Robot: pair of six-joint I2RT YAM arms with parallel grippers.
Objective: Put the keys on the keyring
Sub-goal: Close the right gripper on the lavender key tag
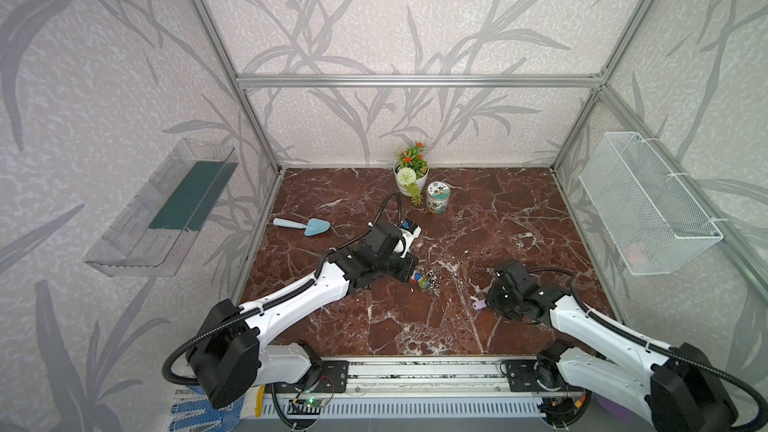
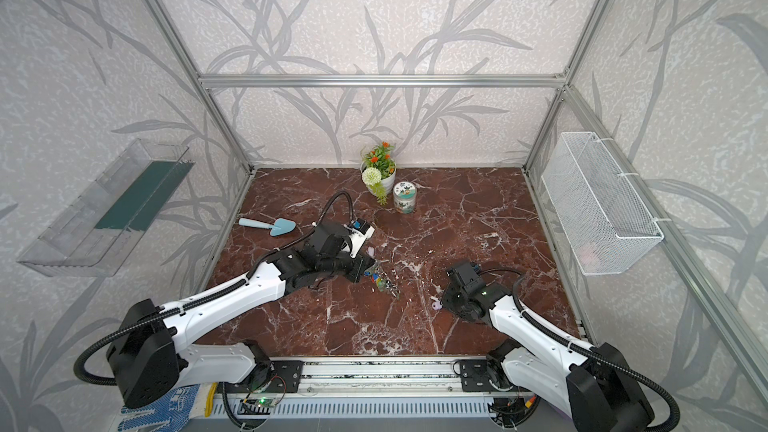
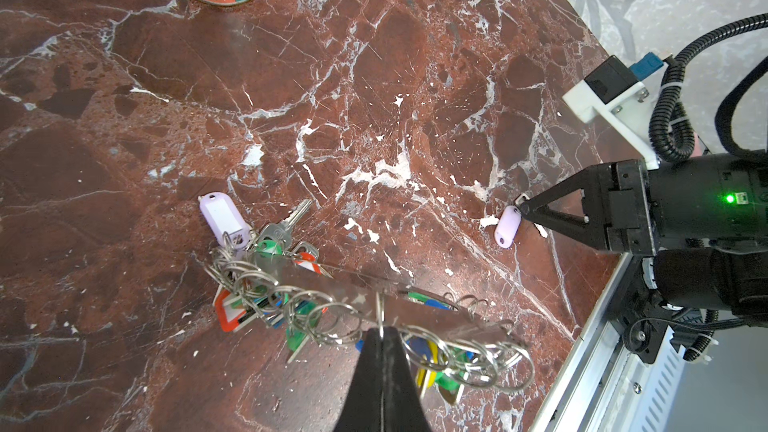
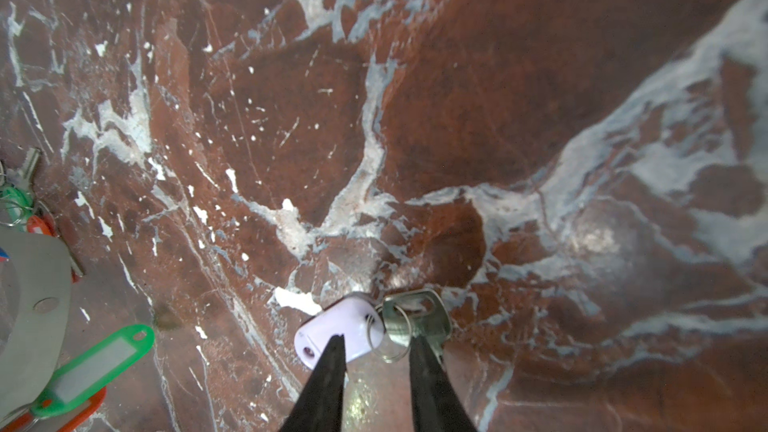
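Observation:
The keys, a silvery key (image 4: 420,317) joined by a small split ring to a pale lilac tag (image 4: 345,326), lie flat on the marble at front right (image 1: 480,305) (image 2: 435,305) (image 3: 508,226). My right gripper (image 4: 377,343) (image 1: 485,303) is open just over them. One finger is above the tag, the other above the key, and the split ring shows in the gap. The keyring (image 3: 353,284) (image 1: 426,280) (image 2: 384,278) is a flat metal band strung with rings, keys and coloured tags. My left gripper (image 3: 380,332) (image 1: 414,275) is shut on its band, which slopes down to the table.
A potted plant (image 1: 410,174) and a printed tin (image 1: 437,197) stand at the back. A blue trowel (image 1: 303,225) lies at the left. A wire basket (image 1: 648,205) hangs on the right wall, a clear shelf (image 1: 162,205) on the left wall. The metal rail (image 1: 415,371) edges the front.

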